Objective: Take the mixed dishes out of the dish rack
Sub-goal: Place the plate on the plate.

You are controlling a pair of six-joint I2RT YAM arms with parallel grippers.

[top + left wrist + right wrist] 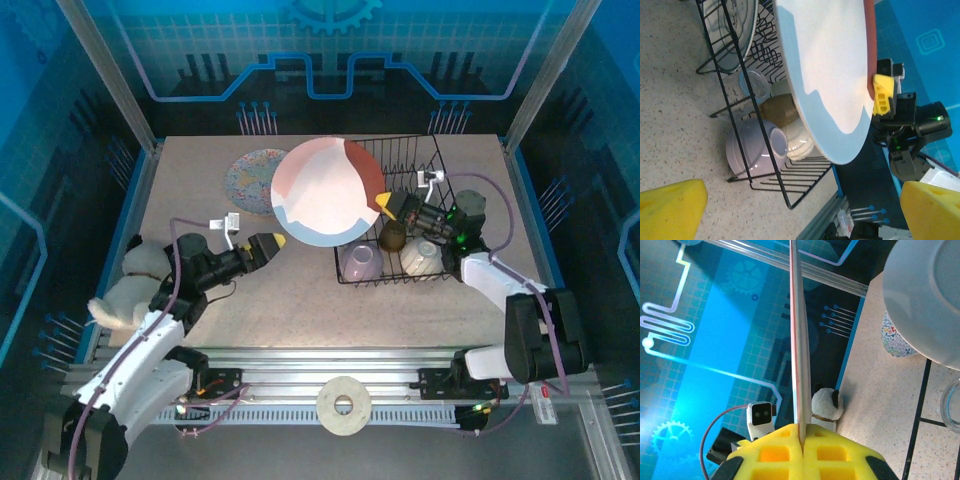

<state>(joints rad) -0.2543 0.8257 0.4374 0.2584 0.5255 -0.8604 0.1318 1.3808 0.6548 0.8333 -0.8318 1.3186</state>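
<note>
**Plate clamped over the rack**

The left gripper (277,242) gapes wide, left of the rack (425,150). A lavender bowl (358,263), a white bowl (422,255) and a cup (392,236) sit at the rack's front. The right gripper (384,203) pinches the rim of the plate (320,190), which tilts over the rack's left side. Beyond it, a speckled plate (250,180) lies flat on the table.

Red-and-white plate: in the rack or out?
Out: the right fingers pinch the plate by its rim, raised and tilted over the left end of the rack.

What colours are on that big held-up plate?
The plate is pale pink, light blue and brick red; clearest in the top view.
</note>
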